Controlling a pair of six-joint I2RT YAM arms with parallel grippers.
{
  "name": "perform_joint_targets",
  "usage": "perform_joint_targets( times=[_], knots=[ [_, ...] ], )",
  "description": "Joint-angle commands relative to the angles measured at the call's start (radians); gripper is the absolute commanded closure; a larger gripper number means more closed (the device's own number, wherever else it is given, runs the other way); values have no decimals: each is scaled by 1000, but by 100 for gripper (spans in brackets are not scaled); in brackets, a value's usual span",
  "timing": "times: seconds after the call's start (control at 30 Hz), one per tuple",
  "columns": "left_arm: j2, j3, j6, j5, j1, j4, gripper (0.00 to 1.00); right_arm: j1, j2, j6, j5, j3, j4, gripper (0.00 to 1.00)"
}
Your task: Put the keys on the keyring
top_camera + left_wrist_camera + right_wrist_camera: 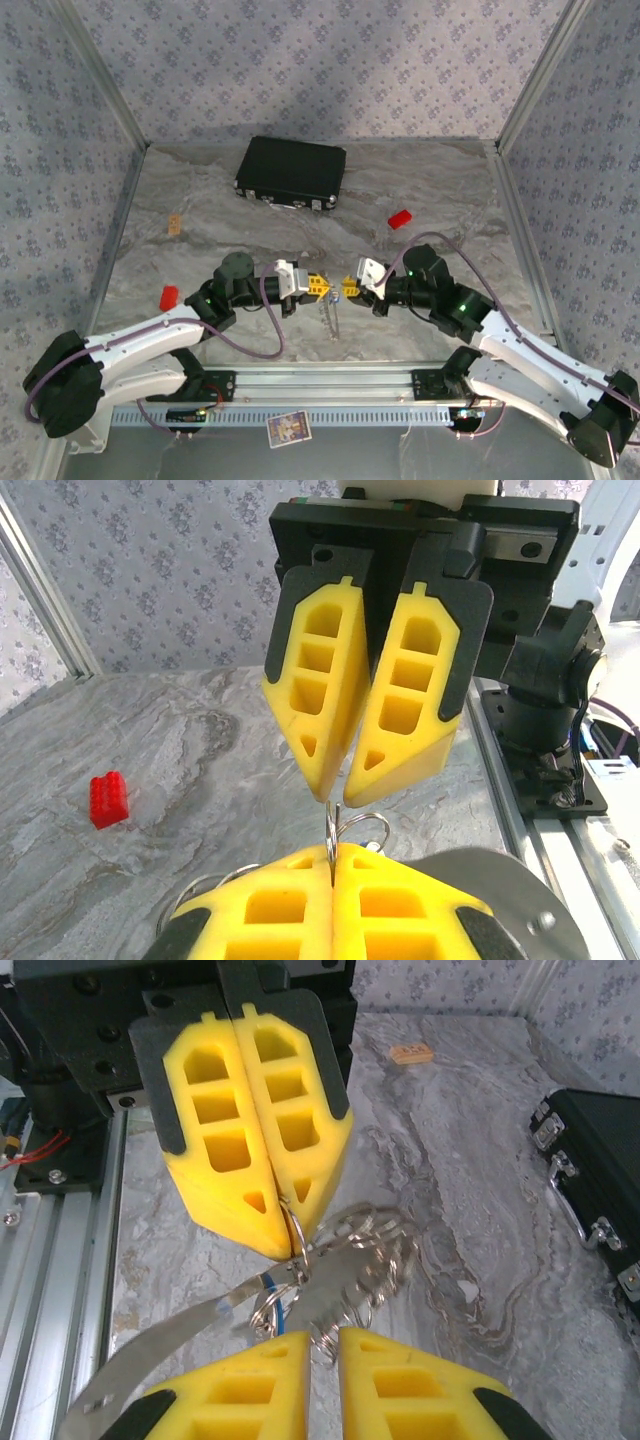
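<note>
Yellow fingertips of the right gripper [322,1352] sit closest to its wrist lens, drawn near each other with a narrow slit between them; a wire coil of the bunch hangs just beyond the tips, so the pads do not bite on it yet. Directly at 12 o'clock from them, the left gripper [288,1240] points back, its fingers pressed together and clamped on the keyring [296,1226], whose thin loop pokes out at the tips. The keys [335,1278] hang tangled between the two tips, one silver blade [160,1345] trailing toward 8 o'clock. From above, the grippers meet nose to nose over the table [450,190], the keys dangling toward 6 o'clock, with the black case [290,172] at 11 o'clock and a red block [400,219] at 2 o'clock, both well apart. The threading step has not begun yet, as the right gripper is still open and empty. To do it well, I would let the left hold the ring rigid, have the right make small rotations along the wire's curve instead of pulling straight, and avoid any tug that could spring the ring from the pads.
</note>
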Motion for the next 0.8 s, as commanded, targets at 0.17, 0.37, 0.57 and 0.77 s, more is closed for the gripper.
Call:
perform_joint_targets(
  times=[0.17, 0.37, 0.57, 0.77],
  knots=[
    [5, 30, 17, 45, -11, 38, 100, -7, 11, 33, -64, -5, 80, 79],
    [11, 40, 20, 55, -10, 29, 100, -1, 44, 33, -57, -5, 104, 79],
    [16, 42, 21, 58, -12, 30, 100, 1, 60, 34, -70, -6, 123, 82],
    [16, 42, 19, 59, -12, 38, 100, 0, 83, 41, -98, -6, 132, 83]
  ],
)
